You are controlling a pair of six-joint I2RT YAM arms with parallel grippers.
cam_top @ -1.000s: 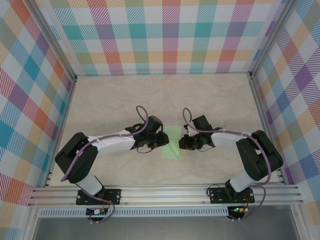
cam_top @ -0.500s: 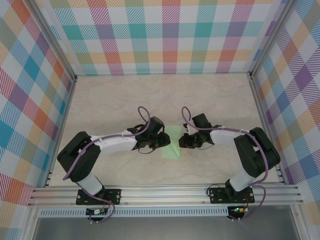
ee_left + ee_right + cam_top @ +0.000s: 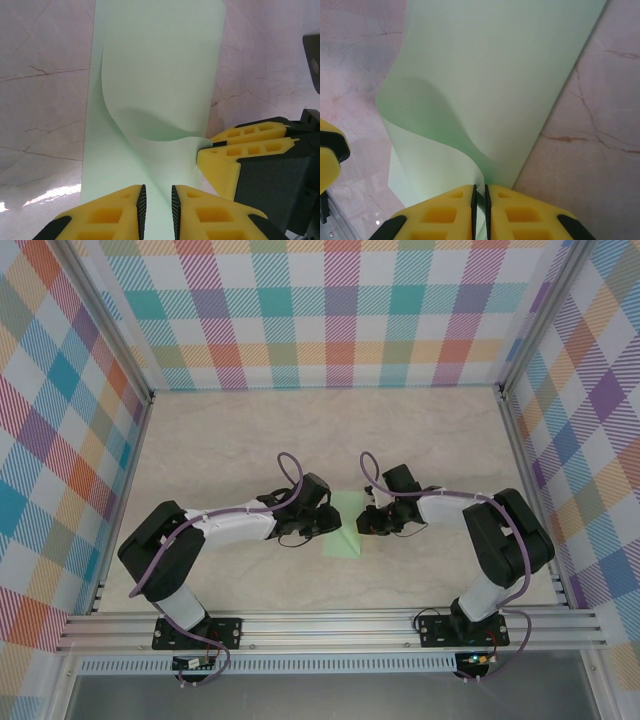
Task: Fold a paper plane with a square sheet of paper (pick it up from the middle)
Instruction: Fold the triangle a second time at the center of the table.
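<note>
- Against a second ago, the right arm (image 3: 500,540) has drawn its elbow in to the left, and the left arm (image 3: 210,530) has edged right. The right wrist has crept slightly farther from the near edge.
- The marbled beige table (image 3: 250,430) sits inside bright checked walls (image 3: 340,310).
- The square sheet of paper (image 3: 347,532) lies mid-table between the two grippers, about where it was. It is thin, smooth, pale mint green and unmarked.
- The left gripper (image 3: 330,522) meets the sheet's left side. In its wrist view the left gripper (image 3: 157,200) has its yellow, black-padded fingers (image 3: 115,210) a narrow gap apart. The paper's lifted curl runs down into that gap, and I cannot tell whether it is pinched.
- The right gripper (image 3: 364,521) is at the sheet's right edge. Its wrist view shows the right gripper (image 3: 480,195) with its jaws nearly touching, clamped on the paper's raised edge.
- The upper layer of the paper (image 3: 160,75) bows up in a soft, uncreased wave over the flat layer beneath.
</note>
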